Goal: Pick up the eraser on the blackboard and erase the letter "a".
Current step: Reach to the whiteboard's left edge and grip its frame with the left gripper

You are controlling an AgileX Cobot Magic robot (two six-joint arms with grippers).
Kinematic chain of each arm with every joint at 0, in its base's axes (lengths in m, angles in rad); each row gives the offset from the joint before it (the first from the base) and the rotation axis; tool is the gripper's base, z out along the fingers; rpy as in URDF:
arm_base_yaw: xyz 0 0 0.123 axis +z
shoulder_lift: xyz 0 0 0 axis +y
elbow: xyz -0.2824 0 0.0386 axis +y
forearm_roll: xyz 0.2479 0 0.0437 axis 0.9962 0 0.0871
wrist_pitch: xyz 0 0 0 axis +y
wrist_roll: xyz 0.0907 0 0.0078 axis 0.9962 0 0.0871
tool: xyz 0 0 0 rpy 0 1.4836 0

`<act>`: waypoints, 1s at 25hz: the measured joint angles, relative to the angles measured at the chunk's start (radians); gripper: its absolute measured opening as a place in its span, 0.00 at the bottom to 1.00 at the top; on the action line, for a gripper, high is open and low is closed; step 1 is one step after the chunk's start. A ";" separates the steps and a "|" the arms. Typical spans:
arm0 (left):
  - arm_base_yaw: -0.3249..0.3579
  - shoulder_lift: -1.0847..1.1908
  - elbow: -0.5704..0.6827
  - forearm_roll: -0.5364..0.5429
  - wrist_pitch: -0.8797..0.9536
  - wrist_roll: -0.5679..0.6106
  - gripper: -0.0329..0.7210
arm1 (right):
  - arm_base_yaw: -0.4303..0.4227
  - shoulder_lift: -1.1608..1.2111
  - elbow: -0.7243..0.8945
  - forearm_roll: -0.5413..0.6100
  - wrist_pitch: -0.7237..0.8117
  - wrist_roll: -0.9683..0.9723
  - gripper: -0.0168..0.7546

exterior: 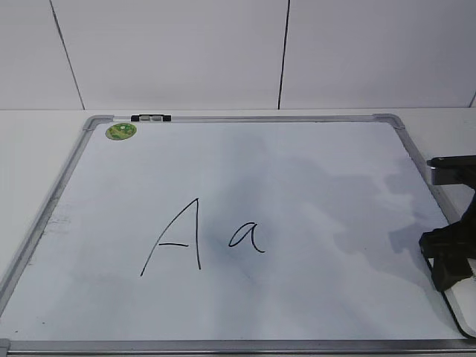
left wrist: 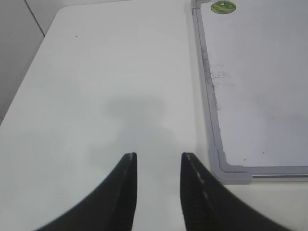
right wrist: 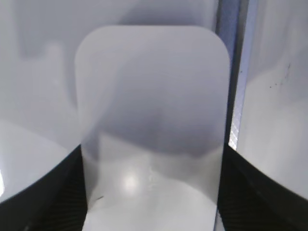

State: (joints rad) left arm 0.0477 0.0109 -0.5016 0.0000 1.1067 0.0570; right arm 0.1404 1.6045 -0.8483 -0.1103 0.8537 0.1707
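Eraser (right wrist: 151, 125) sat between the right tool's (right wrist: 151, 202) jaws, grip unconfirmed. Letter "a" (exterior: 247, 236) remained unerased; left tool (left wrist: 159, 166) part-open, empty.

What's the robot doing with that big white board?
The robot's right gripper is down at the right edge of the large grey-framed whiteboard, with its two black fingers on either side of a white oblong eraser with rounded corners. The eraser is not lifted yet. The small handwritten black "a" is still on the board beside a taller capital "A". The left gripper hangs open over the bare table, holding nothing.
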 joint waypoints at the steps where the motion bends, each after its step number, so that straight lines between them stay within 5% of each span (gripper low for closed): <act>1: 0.000 0.000 0.000 0.000 0.000 0.000 0.35 | 0.000 0.000 0.000 0.000 0.000 0.000 0.71; 25: 0.000 0.000 0.000 0.000 0.000 0.000 0.35 | 0.022 -0.059 -0.214 0.101 0.221 -0.018 0.71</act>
State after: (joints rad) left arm 0.0477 0.0109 -0.5016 0.0000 1.1067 0.0570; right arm 0.1625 1.5451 -1.0621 -0.0094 1.0750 0.1523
